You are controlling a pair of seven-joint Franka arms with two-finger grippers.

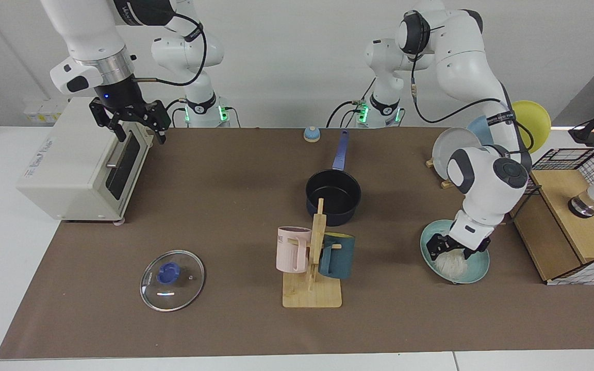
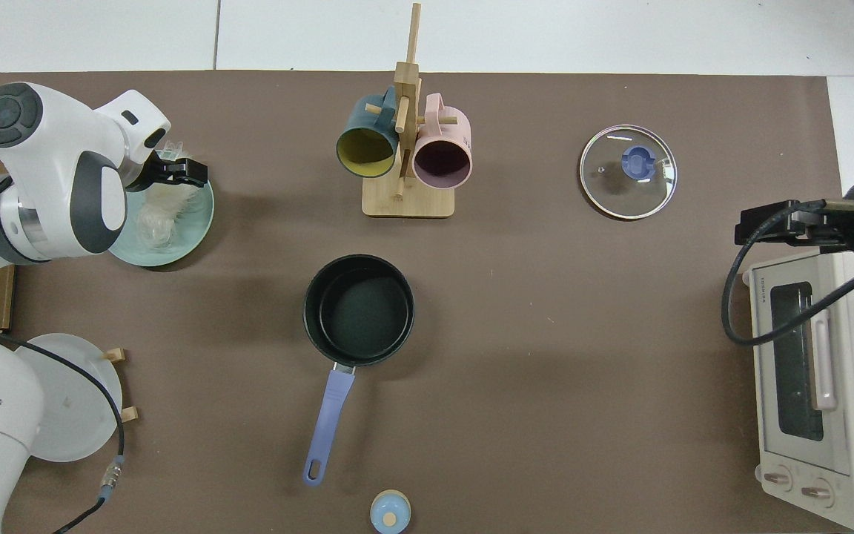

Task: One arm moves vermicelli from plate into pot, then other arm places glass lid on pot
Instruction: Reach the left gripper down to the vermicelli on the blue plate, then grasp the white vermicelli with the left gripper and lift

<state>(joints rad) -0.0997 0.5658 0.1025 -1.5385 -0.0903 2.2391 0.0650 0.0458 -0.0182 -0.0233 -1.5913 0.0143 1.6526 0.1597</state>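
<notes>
The vermicelli point(image 1: 451, 264) point(image 2: 162, 213) lies as a whitish tangle on the pale teal plate point(image 1: 478, 269) point(image 2: 196, 234). My left gripper point(image 1: 451, 249) point(image 2: 176, 168) is low over the plate, open, with a finger on either side of the tangle's top. The arm's body hides part of the plate in the top view. The dark navy pot point(image 1: 333, 196) point(image 2: 359, 309) stands empty mid-table, its blue handle pointing toward the arm bases. The glass lid point(image 1: 172, 280) point(image 2: 628, 171) lies flat on the mat. My right gripper point(image 1: 134, 122) point(image 2: 768, 222) hangs open above the toaster oven, waiting.
A wooden mug rack point(image 1: 312, 288) with a pink and a dark teal mug stands between pot and front edge. A toaster oven point(image 1: 70, 159), a plate rack point(image 1: 459, 147), a wooden box point(image 1: 565, 226) and a small blue-topped knob point(image 1: 311, 134) ring the mat.
</notes>
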